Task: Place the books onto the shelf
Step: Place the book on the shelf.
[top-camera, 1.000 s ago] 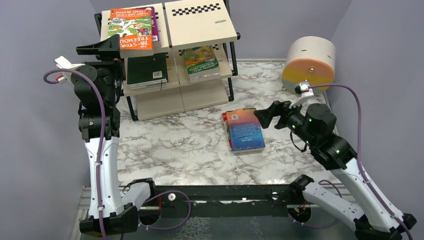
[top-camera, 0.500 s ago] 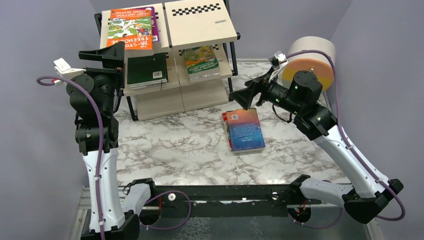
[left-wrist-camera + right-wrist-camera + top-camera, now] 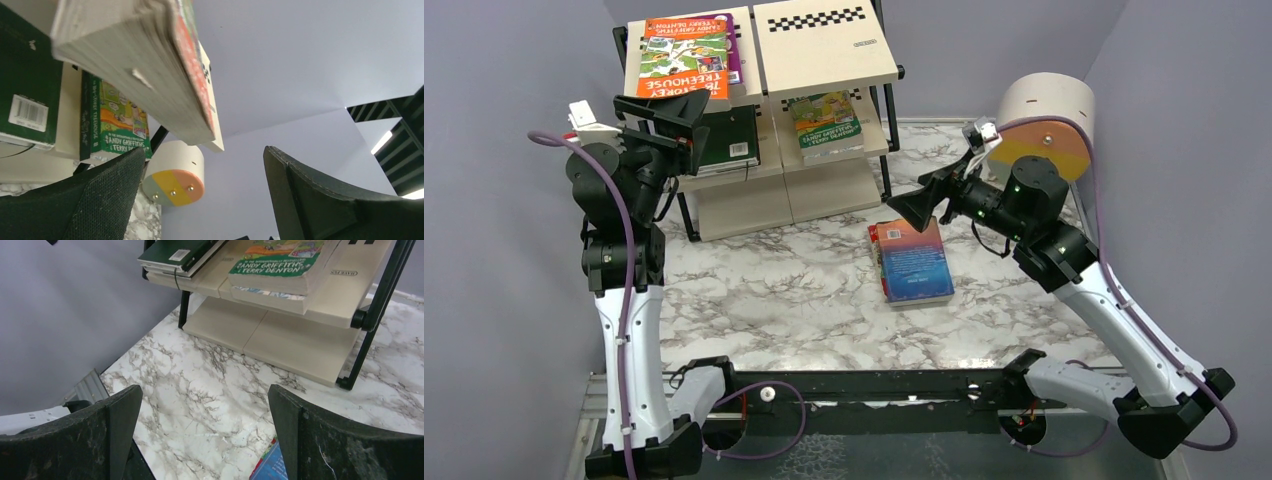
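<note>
Right tool (image 3: 902, 207), spread wide and empty, hovers nearest the blue book (image 3: 914, 265), which lies at its 6 o'clock on my worktop (image 3: 774, 285), long axis roughly 12-to-6.

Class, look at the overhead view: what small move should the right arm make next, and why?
Probably lower the right hand onto the blue book: it hovers open and empty near that book's far end, and this is the only book seen lying on the table and not on the shelf.
</note>
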Robot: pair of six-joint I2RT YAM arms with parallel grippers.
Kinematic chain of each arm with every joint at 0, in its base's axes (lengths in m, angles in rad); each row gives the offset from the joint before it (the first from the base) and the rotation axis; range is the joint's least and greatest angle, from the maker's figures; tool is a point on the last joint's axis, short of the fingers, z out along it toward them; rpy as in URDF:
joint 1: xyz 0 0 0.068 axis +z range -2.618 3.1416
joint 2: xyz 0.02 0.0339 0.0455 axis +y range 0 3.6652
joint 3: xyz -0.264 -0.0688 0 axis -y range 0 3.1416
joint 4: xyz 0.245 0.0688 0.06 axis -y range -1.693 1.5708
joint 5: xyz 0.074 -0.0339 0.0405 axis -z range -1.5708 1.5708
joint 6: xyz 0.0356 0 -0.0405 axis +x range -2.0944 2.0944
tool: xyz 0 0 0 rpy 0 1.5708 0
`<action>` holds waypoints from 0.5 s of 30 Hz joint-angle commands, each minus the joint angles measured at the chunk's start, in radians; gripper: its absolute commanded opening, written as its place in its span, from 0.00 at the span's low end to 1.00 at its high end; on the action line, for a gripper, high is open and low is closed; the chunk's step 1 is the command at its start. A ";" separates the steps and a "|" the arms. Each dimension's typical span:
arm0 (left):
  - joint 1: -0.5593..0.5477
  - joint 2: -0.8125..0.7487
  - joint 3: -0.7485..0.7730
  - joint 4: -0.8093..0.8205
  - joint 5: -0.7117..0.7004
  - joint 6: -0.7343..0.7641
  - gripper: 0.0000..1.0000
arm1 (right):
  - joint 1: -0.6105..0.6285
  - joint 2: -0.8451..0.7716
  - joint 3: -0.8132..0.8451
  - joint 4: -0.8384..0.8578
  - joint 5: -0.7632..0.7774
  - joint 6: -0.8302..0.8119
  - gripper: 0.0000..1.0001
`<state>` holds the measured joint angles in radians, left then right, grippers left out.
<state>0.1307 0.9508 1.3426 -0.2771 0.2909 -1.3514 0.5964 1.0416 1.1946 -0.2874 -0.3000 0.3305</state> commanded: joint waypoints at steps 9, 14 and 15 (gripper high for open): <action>0.003 -0.011 0.098 0.038 0.064 -0.009 0.80 | 0.003 -0.083 -0.096 -0.021 0.057 -0.011 0.95; 0.002 0.001 0.101 0.049 0.065 -0.012 0.80 | 0.003 -0.106 -0.110 -0.040 0.069 -0.009 0.95; 0.003 0.004 0.102 0.054 0.065 -0.012 0.80 | 0.003 -0.113 -0.114 -0.043 0.072 -0.007 0.95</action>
<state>0.1307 0.9524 1.4170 -0.2550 0.3267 -1.3552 0.5964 0.9653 1.0943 -0.3027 -0.2626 0.3305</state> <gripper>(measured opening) 0.806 0.949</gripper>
